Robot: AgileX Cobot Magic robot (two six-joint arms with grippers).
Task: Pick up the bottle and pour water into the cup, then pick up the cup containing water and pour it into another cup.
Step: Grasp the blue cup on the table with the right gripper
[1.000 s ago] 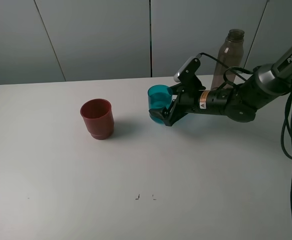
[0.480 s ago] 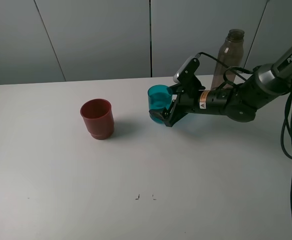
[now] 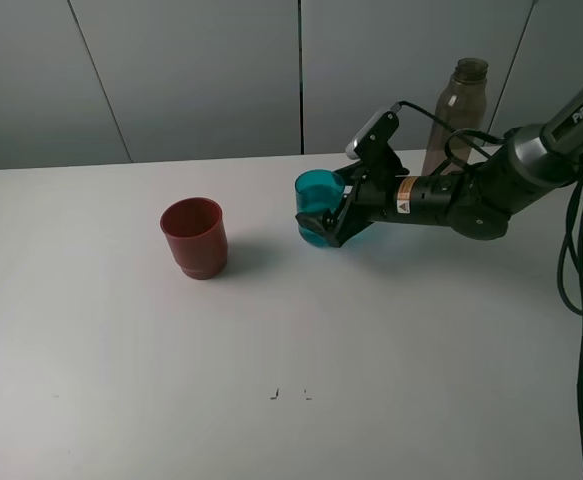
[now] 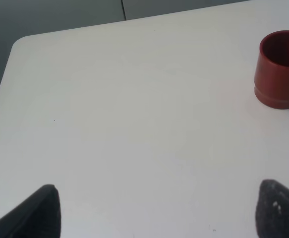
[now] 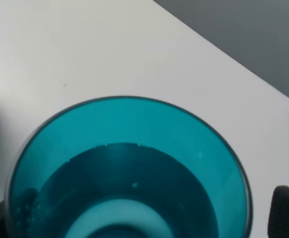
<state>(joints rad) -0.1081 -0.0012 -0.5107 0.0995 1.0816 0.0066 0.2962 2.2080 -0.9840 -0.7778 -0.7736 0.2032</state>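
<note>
Right claw point(image 3: 323, 224) open around cup point(image 3: 312, 194) (water visible wrist-side).

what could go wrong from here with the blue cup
The cup, not yet held by the right gripper, has water in it; a jerky carry could slosh it out. The red cup stands well apart, so tipping early would wet the table. The bottle stands close behind the arm and could get knocked.

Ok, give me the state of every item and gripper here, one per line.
teal tumbler: upright, between the right gripper's open jaws, water inside.
red cup: upright on the table, not held.
bottle: upright at the back of the table, not held.
right gripper: jaws open around the teal tumbler.
left gripper: jaws wide open, empty.
</note>
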